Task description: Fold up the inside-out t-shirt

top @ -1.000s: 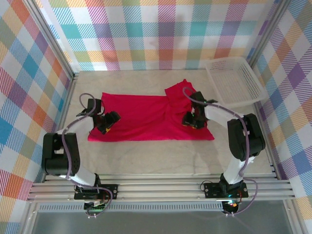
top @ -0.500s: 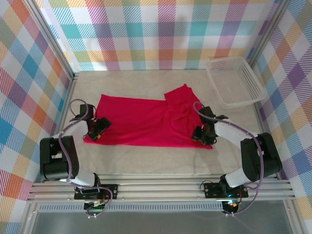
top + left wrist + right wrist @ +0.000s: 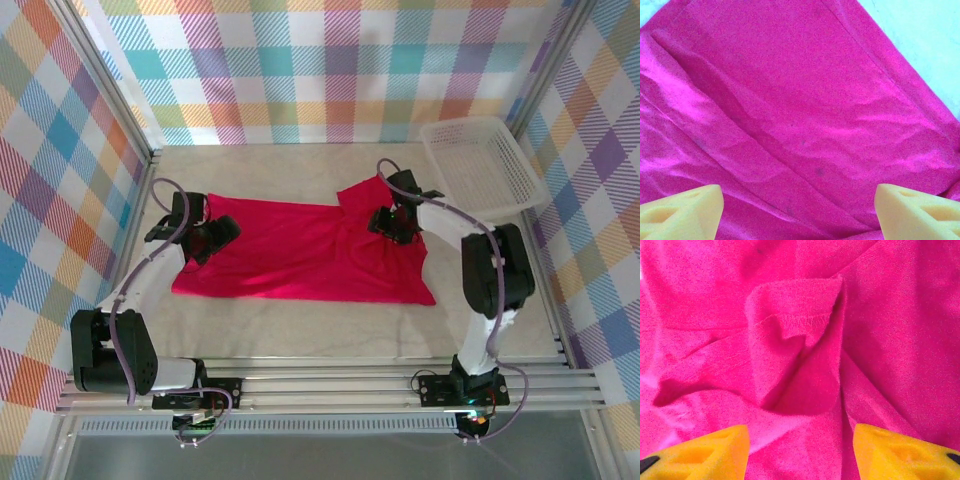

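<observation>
Two tools hang over one garment. The left tool (image 3: 800,215) is spread wide, its two yellow pads (image 3: 682,212) pinching nothing. The inside-out t-shirt (image 3: 300,250) lies flat just beneath it on the desk (image 3: 330,325). The right tool (image 3: 800,452) is also spread and grips nothing, and one raised, hemmed fold (image 3: 800,315) sits just ahead of its pads. Beyond it, to its right, stands one white basket (image 3: 480,165), apart from the shirt.

No writing, label, brand, number or sign is legible anywhere: the inside-out t-shirt (image 3: 300,255) is plain crimson, the white mesh basket (image 3: 480,165) at two o'clock is unmarked, and the walls (image 3: 330,70) carry plaid.
</observation>
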Robot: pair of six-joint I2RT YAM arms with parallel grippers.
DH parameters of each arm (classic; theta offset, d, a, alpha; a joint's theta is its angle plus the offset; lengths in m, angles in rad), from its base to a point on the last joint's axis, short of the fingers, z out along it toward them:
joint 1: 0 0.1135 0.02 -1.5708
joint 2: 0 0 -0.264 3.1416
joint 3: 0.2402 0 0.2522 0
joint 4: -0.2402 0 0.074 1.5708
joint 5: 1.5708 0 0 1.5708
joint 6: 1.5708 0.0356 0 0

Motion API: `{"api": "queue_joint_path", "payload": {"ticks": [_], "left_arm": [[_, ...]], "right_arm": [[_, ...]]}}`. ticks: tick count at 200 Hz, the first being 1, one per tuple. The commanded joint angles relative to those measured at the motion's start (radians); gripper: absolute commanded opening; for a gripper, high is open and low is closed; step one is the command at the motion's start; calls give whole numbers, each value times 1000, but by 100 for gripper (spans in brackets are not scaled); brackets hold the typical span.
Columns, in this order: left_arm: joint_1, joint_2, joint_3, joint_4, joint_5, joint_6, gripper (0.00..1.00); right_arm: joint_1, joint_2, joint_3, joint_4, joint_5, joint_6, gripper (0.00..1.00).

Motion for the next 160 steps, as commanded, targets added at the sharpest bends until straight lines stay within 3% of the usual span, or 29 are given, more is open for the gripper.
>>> {"api": "queue_joint_path", "payload": {"ticks": [1, 39, 118, 143, 160], "left_arm": [[-4, -5, -13, -32, -19, 31, 79], [-4, 5, -27, -6, -6, 27, 79], [-5, 23, -7, -10, -8, 51, 80], [14, 66, 67, 11, -4, 59, 88], [47, 163, 168, 32, 8, 71, 84]], "right_arm": [[13, 27, 54, -14, -44, 5, 56], [31, 95, 125, 6, -67, 22, 57], [48, 298, 475, -124, -107, 6, 58], [42, 263, 544, -187, -34, -69, 63], [24, 260, 596, -215, 28, -108, 67]]}}
